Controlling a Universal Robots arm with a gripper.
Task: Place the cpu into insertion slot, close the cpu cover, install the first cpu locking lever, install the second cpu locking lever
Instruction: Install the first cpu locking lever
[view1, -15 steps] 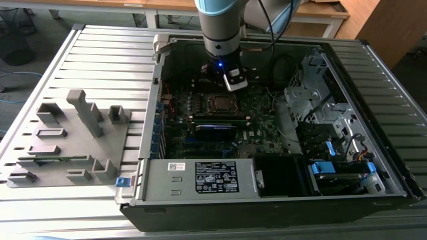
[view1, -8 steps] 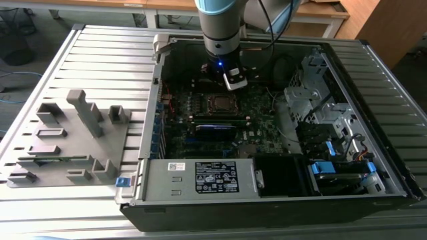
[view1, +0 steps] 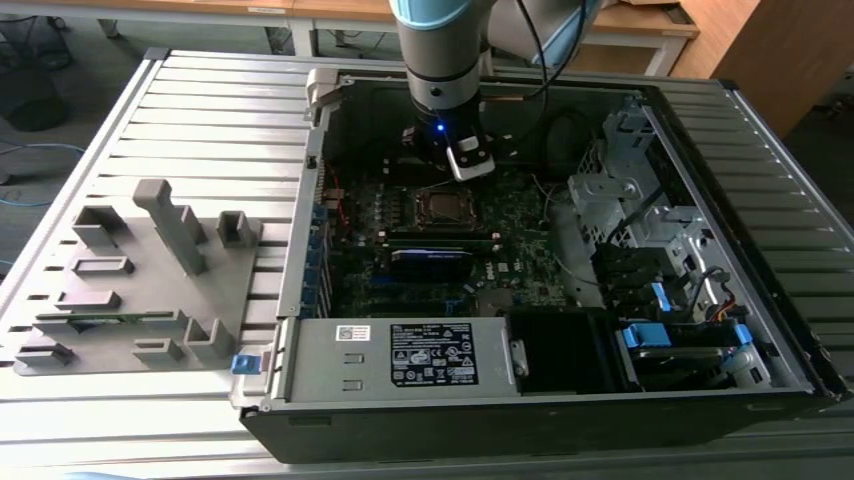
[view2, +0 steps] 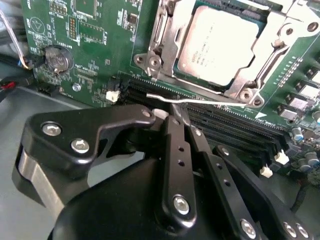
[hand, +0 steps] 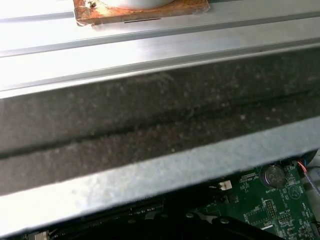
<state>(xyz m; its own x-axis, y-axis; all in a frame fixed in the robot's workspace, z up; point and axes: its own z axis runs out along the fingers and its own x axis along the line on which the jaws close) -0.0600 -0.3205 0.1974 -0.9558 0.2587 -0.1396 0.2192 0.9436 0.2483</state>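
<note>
In the second wrist view the cpu (view2: 220, 45) lies flat in the insertion slot (view1: 443, 207), its silver top showing. The cpu cover (view2: 167, 42) is down over it, its metal frame around the chip's edges. A thin silver locking lever (view2: 215, 102) runs along the socket's edge beside the memory slots. My gripper (view2: 181, 116) is shut, and its black fingers (view2: 172, 150) meet in a point right against that lever. I cannot tell whether they pinch it. In the exterior view the gripper (view1: 461, 160) hangs inside the open computer case, just behind the socket.
Long black memory slots (view2: 235, 130) lie beside the socket, and a coin battery (view2: 56, 58) sits on the green board. The case wall (hand: 150, 130) is close by. A grey parts rack (view1: 134, 280) stands at the exterior view's left, and the drive cage (view1: 641, 200) at its right.
</note>
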